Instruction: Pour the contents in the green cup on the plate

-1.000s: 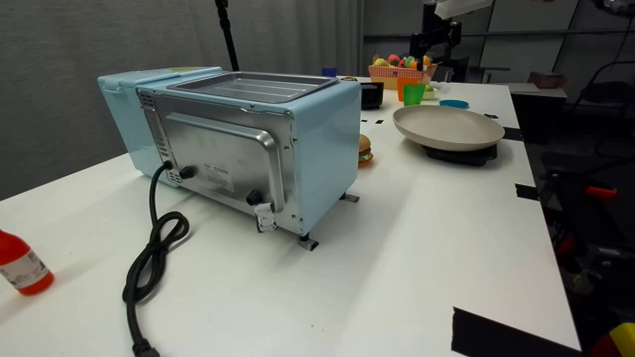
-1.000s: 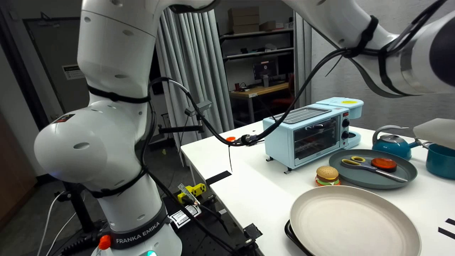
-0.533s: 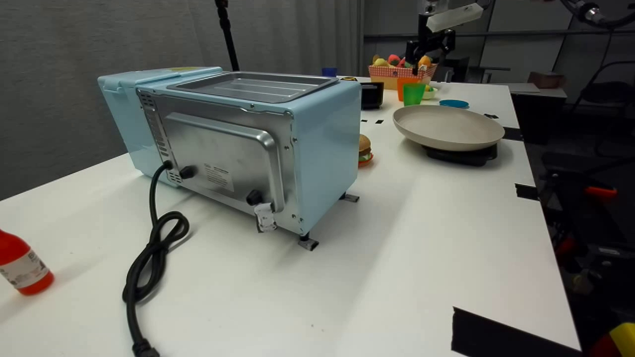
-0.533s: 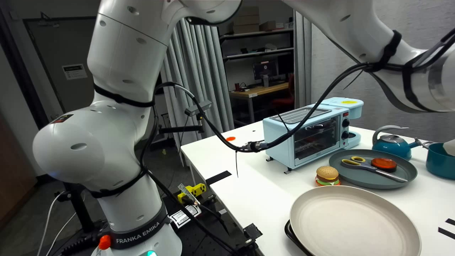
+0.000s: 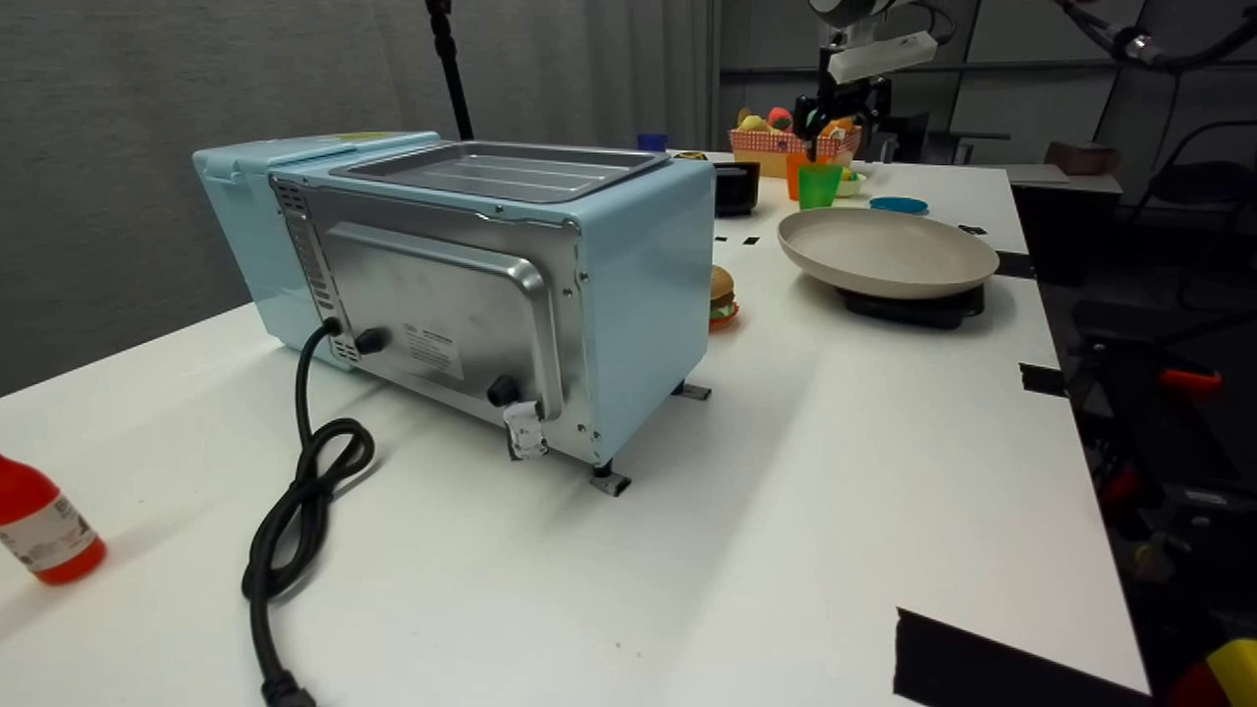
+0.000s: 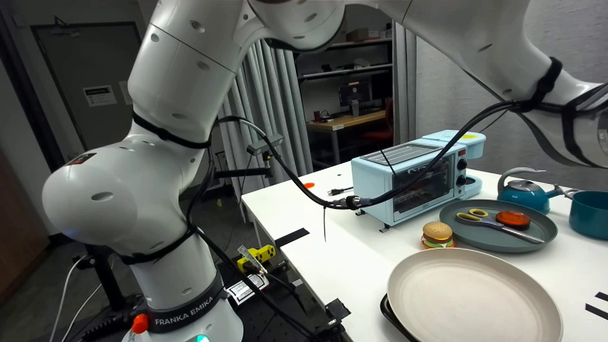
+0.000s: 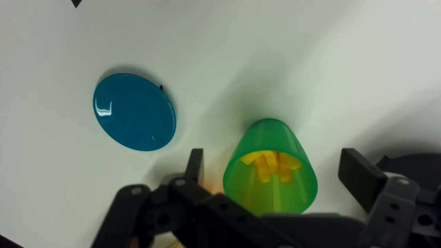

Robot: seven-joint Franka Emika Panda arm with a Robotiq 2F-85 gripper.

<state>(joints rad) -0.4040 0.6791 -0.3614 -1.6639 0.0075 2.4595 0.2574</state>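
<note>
Yellow pieces (image 7: 272, 162) lay heaped toward the bottom of the green cup (image 7: 270, 136), which stood upright on the white worktop (image 5: 815, 511). My gripper (image 7: 276, 170) was released: its fingers (image 7: 195, 165) were spread wide, and in the wrist view the cup showed between them with a gap on either side. How their height compared with its rim, I could not tell. In an exterior view an orange cup (image 5: 793, 177) stood just behind the green one, partly hidden, and a blue disc (image 7: 135, 112) lay a little apart. Near these a small bowl (image 5: 852, 188) held something yellow and green, and a basket (image 5: 758, 163) held fruit (image 5: 779, 119).

The wide beige plate (image 6: 475, 294) sat apart from the green cup, propped on something black (image 5: 918, 307). By it lay a burger (image 6: 437, 234), and a grey plate (image 6: 475, 236) carried scissors (image 6: 498, 227) and a red disc (image 6: 513, 219). Beyond stood a kettle (image 6: 524, 195), a pot (image 6: 591, 216) and a light-blue oven (image 5: 462, 304).

Black tape (image 5: 1043, 380) marked the worktop. Farther back in the room I saw a grey curtain (image 6: 266, 90), shelves (image 6: 346, 74) and a desk (image 6: 363, 118).
</note>
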